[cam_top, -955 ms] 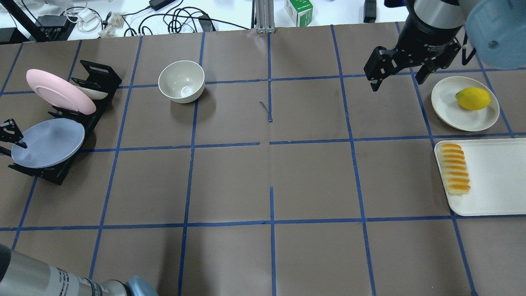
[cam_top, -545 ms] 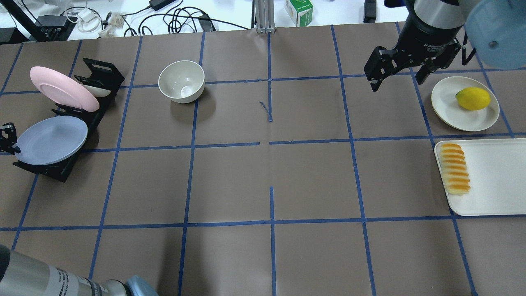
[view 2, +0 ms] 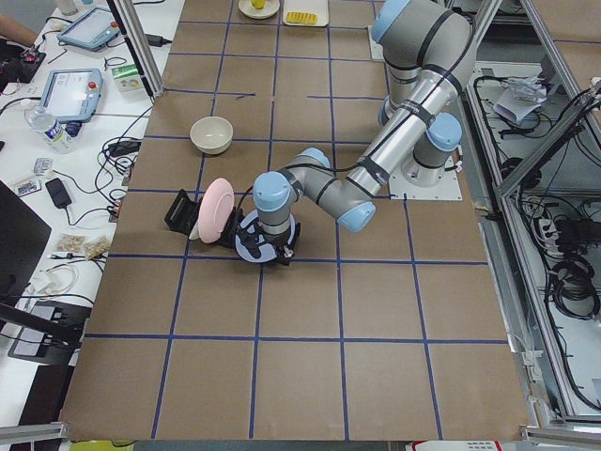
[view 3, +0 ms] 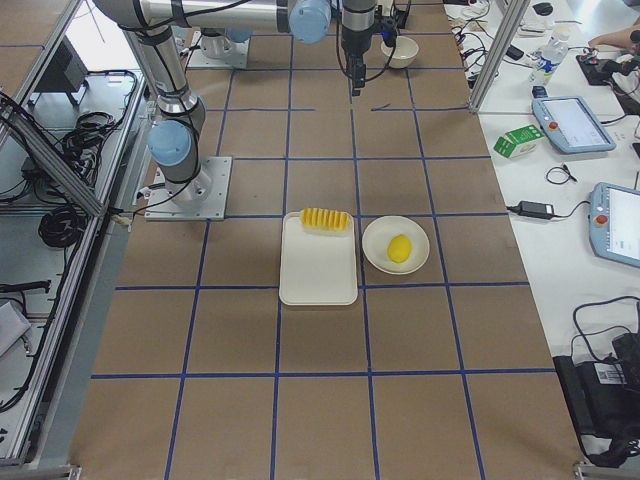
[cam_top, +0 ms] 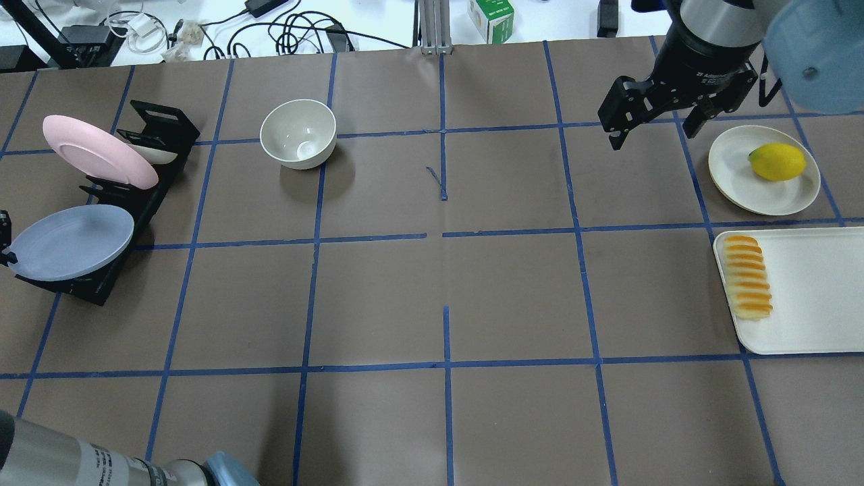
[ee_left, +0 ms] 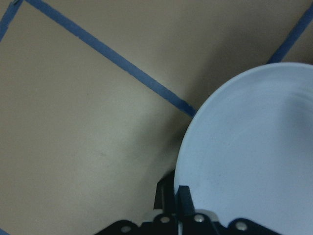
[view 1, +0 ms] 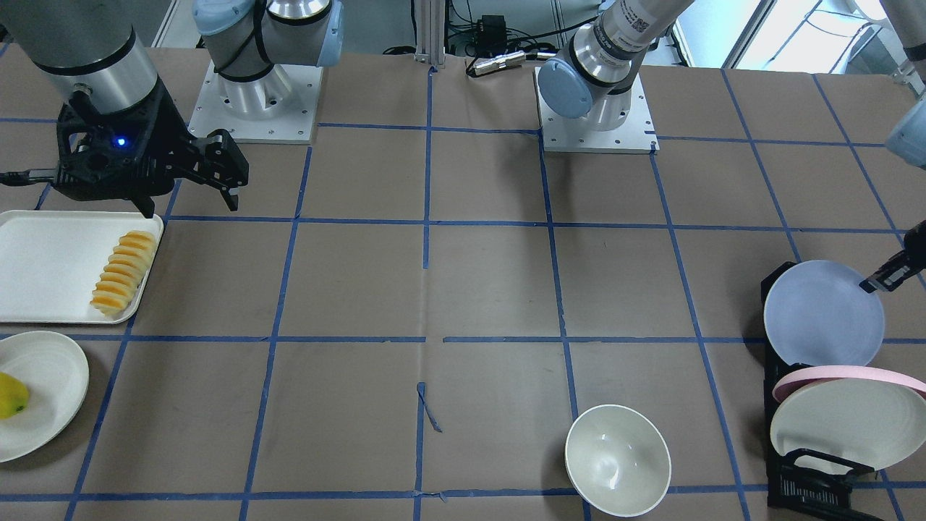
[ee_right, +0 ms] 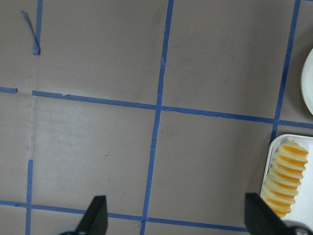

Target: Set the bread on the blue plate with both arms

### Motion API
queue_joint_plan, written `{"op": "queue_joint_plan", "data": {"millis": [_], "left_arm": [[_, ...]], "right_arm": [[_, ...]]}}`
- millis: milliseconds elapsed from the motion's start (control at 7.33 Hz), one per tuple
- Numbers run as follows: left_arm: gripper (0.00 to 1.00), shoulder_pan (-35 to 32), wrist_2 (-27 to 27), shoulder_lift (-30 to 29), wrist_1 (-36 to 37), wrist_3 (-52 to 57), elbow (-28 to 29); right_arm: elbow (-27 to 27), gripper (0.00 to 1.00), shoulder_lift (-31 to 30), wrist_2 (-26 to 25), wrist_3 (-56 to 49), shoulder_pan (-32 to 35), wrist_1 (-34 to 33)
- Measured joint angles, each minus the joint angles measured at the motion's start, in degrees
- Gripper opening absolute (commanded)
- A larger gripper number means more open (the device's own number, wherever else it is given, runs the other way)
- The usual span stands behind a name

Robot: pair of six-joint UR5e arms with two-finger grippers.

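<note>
The left claw (view 1: 884, 279) grips the rim of the blue plate (cam_top: 67, 243) at the black rack (cam_top: 158, 125), left on the bench (cam_top: 378, 297). The right claw (cam_top: 653, 135) hangs released. The bread (cam_top: 746, 277) lies on the white tray (cam_top: 810, 297), right.

The tabletop (cam_top: 445, 283) is covered in brown sheeting, marked into large squares by blue tape lines (cam_top: 445, 364). A short loose strip of the same tape (cam_top: 437, 182) lies near the middle.

On the robot's left side a black rack (cam_top: 164, 120) stands at the edge. A white bowl (cam_top: 298, 133) sits upright on its own, between the rack and the centre line and apart from both.

On the right side a white rectangular tray (cam_top: 810, 297) lies flat at the edge. A round off-white plate (cam_top: 742, 169) sits just beyond it, with a narrow gap between them.

Two square metal base plates (view 1: 289, 123) (view 1: 629, 134) are bolted down along the robot's edge.
</note>
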Motion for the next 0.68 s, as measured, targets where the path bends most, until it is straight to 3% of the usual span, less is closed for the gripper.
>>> {"op": "queue_joint_plan", "data": {"millis": [273,682], "left_arm": [[0.0,-0.4,1.1,3.0,-4.9,-0.1,1.9],[0.0,-0.9,6.4,7.9,-21.2,-1.2,6.4]], "right_arm": [[0.0,1.0,0.0,-0.1,0.3,-0.1,0.0],[-0.1,1.0,-0.3,-0.5,0.0,-0.4,-0.1]]}}
